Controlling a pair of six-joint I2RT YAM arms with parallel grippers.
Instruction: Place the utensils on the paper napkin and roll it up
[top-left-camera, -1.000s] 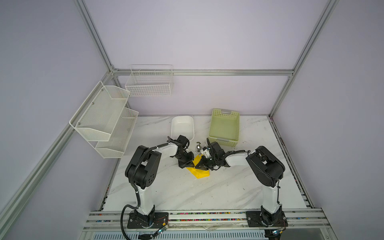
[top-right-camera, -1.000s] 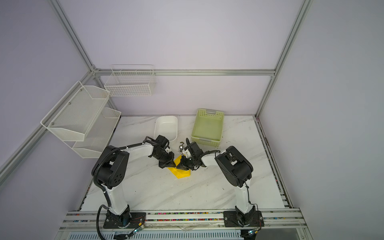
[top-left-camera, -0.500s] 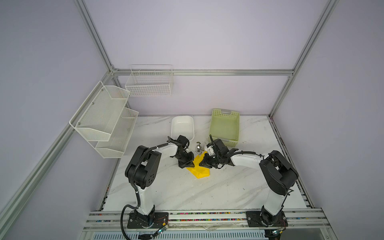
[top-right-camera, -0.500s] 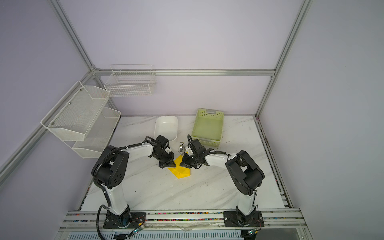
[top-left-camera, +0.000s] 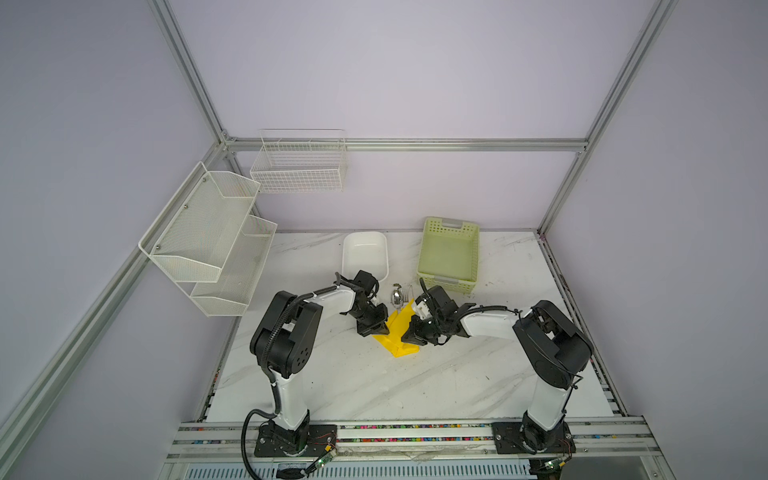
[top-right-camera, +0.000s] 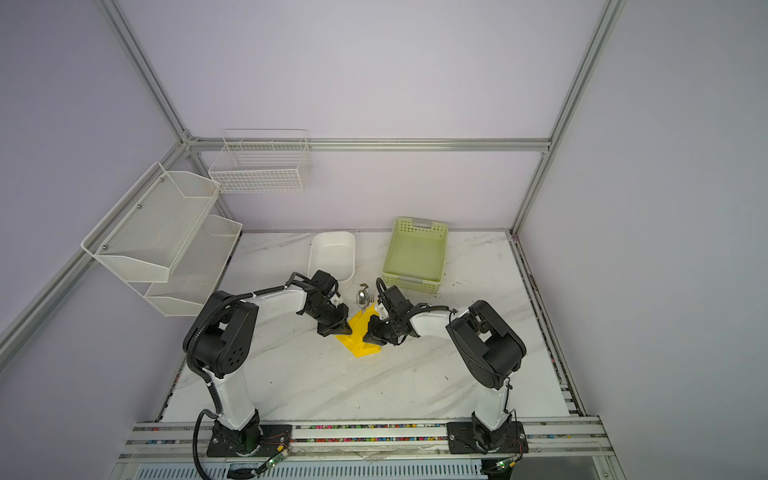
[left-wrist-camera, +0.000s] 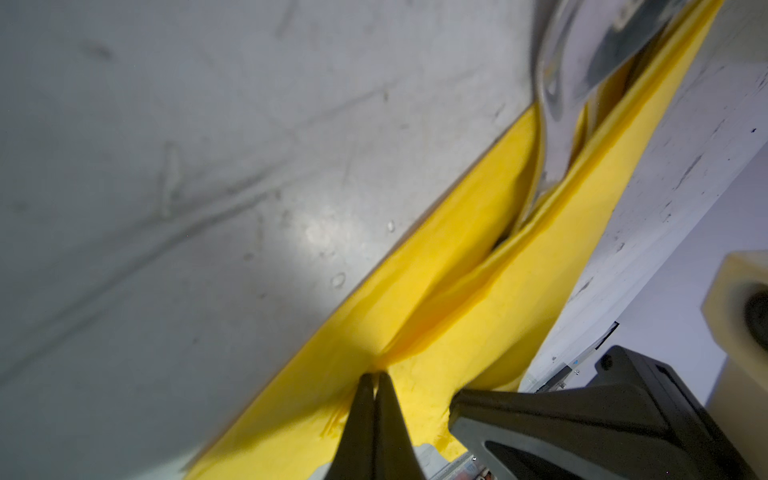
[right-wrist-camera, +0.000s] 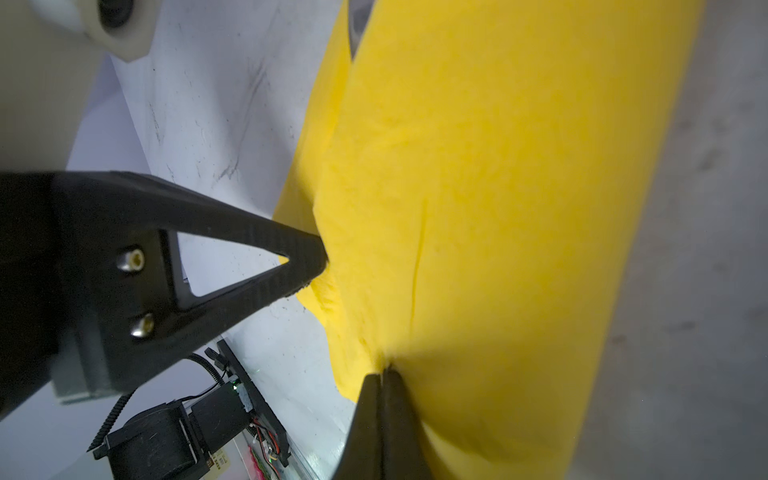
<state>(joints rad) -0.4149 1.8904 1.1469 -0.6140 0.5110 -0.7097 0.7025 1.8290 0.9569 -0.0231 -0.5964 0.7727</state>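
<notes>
The yellow paper napkin (top-left-camera: 398, 345) (top-right-camera: 360, 343) lies mid-table, its right side folded over the utensils' handles. Only the silver spoon bowl and fork tines of the utensils (top-left-camera: 397, 296) (top-right-camera: 363, 296) stick out at the far end; the handles are hidden. My left gripper (top-left-camera: 381, 329) (top-right-camera: 344, 328) is shut on the napkin's left side, and the left wrist view shows the pinch (left-wrist-camera: 375, 376) on the napkin (left-wrist-camera: 478, 291) with the spoon (left-wrist-camera: 557, 83) beyond. My right gripper (top-left-camera: 409, 332) (top-right-camera: 370, 336) (right-wrist-camera: 381, 372) is shut on the right side of the napkin (right-wrist-camera: 498, 208).
A white tub (top-left-camera: 365, 257) and a pale green perforated basket (top-left-camera: 449, 255) stand just behind the napkin. White mesh shelves (top-left-camera: 208, 245) and a wire basket (top-left-camera: 299, 166) hang on the left and back walls. Both grippers sit a few centimetres apart.
The right arm's elbow has swung out to the right while its gripper stayed on the napkin, shifting slightly toward the front. The left arm has held still.
</notes>
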